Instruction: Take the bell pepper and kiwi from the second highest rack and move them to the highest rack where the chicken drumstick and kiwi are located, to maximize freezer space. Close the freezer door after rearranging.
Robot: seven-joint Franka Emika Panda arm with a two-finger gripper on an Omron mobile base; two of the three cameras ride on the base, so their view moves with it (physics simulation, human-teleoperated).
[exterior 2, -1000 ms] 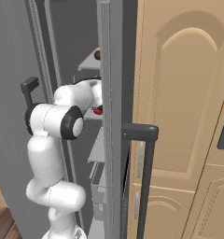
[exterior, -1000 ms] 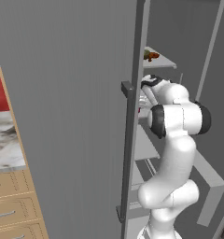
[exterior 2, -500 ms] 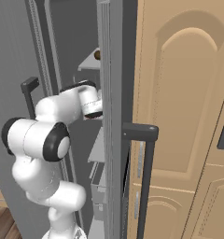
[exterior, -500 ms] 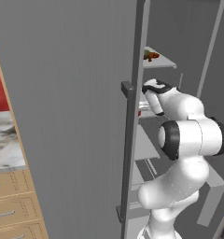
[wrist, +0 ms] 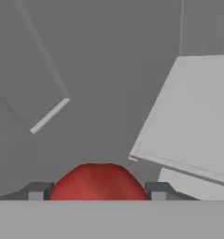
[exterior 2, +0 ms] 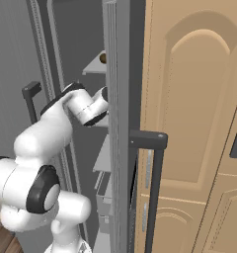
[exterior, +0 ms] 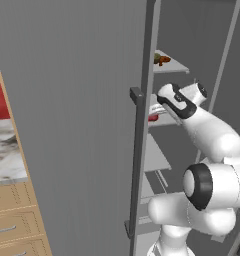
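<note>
Hand view: bell pepper [wrist: 99, 182] between pincer [wrist: 98, 190] tips, grey freezer walls around

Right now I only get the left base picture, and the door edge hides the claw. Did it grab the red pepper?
Observer: Looks like it. In the hand view the bell pepper sits in the claw, with a fingertip against each side.
Operator: Is it sitting on a shelf?
Observer: Yes. Behind it the hand view shows just grey fridge wall, and a pale rack slab lies off to one side.
Operator: What's on the arm's other side?
Observer: The right base view shows another grey door seen edge-on, with a dark handle, next to a tan cupboard door.
</note>
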